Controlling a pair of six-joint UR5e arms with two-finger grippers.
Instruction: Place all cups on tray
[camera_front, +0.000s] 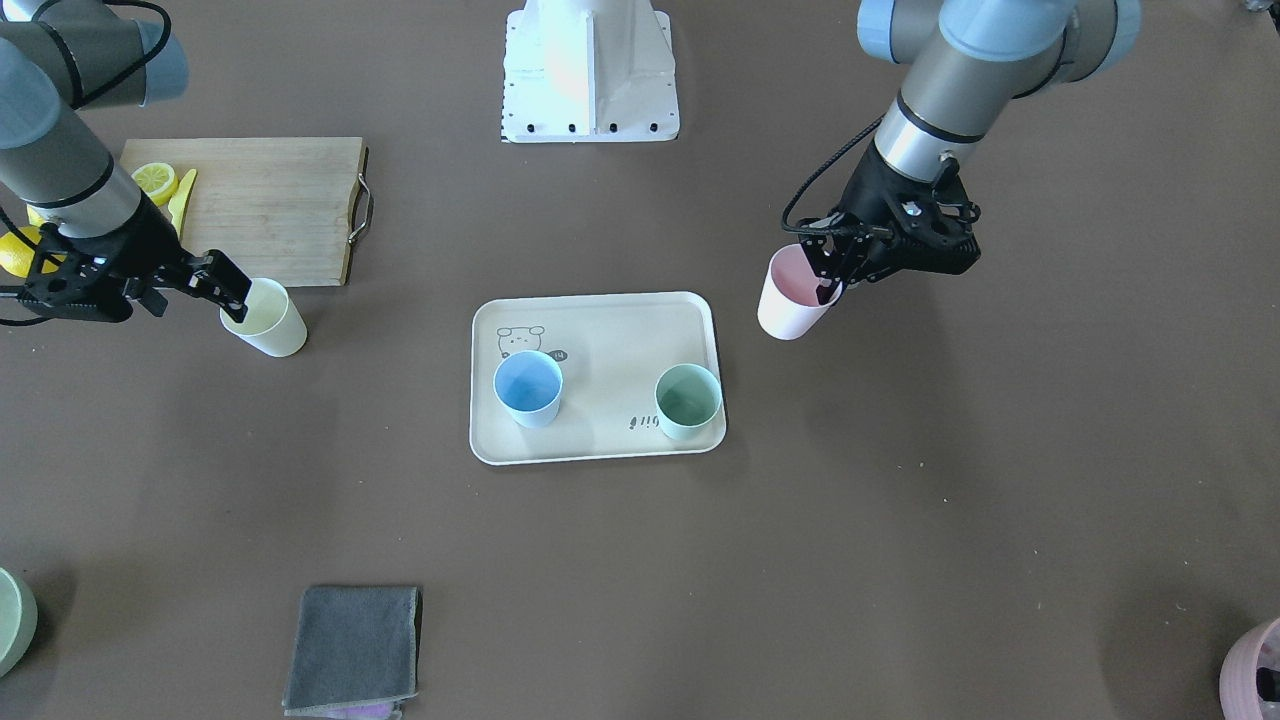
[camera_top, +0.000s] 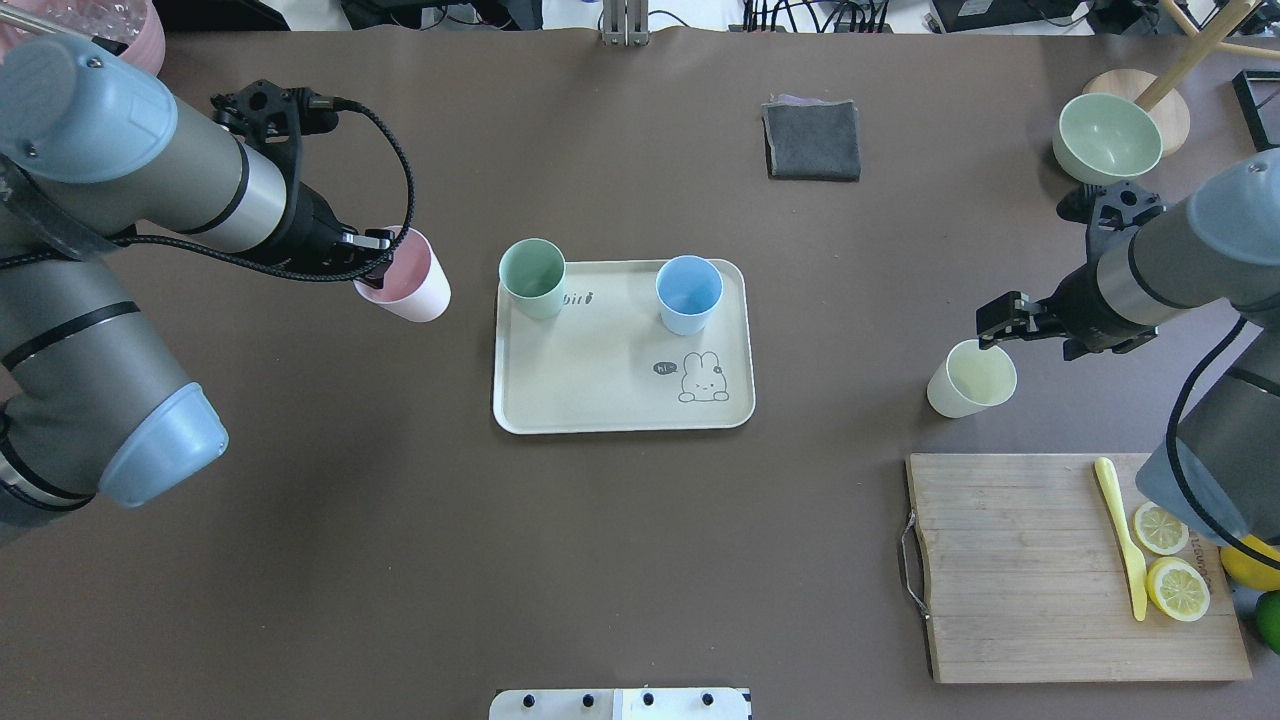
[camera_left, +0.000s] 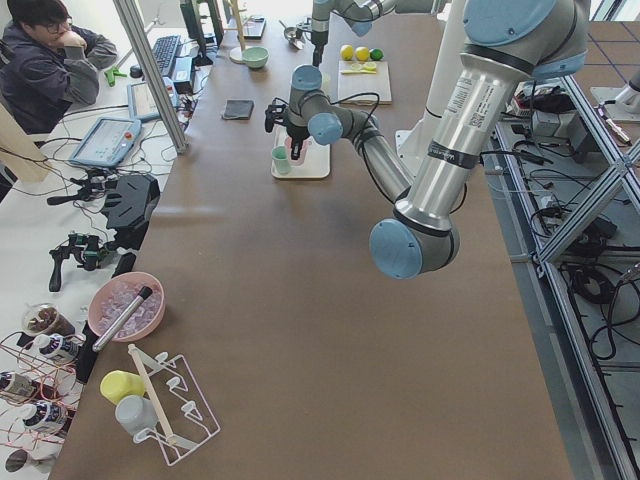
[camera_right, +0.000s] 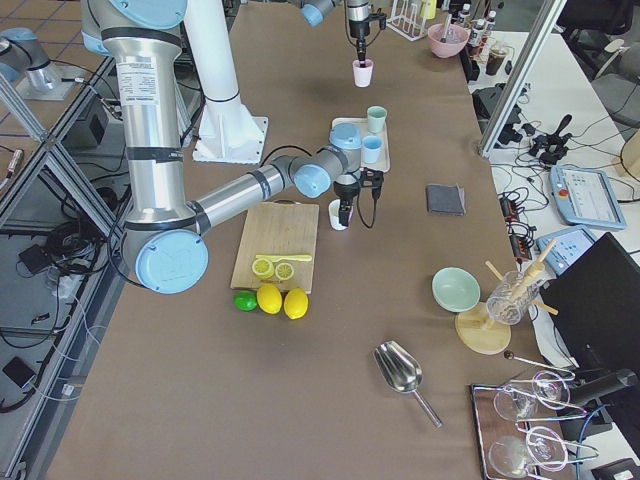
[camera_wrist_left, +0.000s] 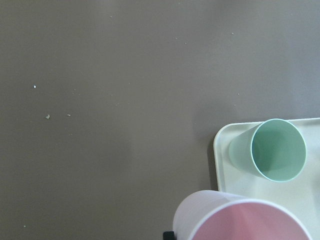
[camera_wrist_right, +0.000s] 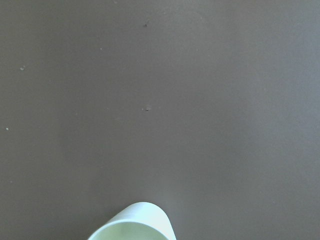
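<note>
The cream tray (camera_top: 610, 400) lies mid-table with the mint green cup (camera_top: 532, 277) and the light blue cup (camera_top: 688, 293) upright on it. My left gripper (camera_top: 375, 258) is shut on the rim of the pale pink cup (camera_top: 408, 287) and holds it tilted, just left of the tray; the wrist view shows the pink cup (camera_wrist_left: 240, 220) beside the tray's corner (camera_wrist_left: 223, 145). My right gripper (camera_top: 997, 333) is open at the pale yellow cup (camera_top: 970, 378), far right of the tray; the cup (camera_wrist_right: 135, 225) shows over bare table.
A bamboo cutting board (camera_top: 1010, 560) with lemon slices and a yellow knife lies near right. A grey cloth (camera_top: 812, 140) lies beyond the tray. A wide green bowl (camera_top: 1108, 138) stands far right. A dusky-pink container (camera_front: 1255, 670) sits at the far left corner.
</note>
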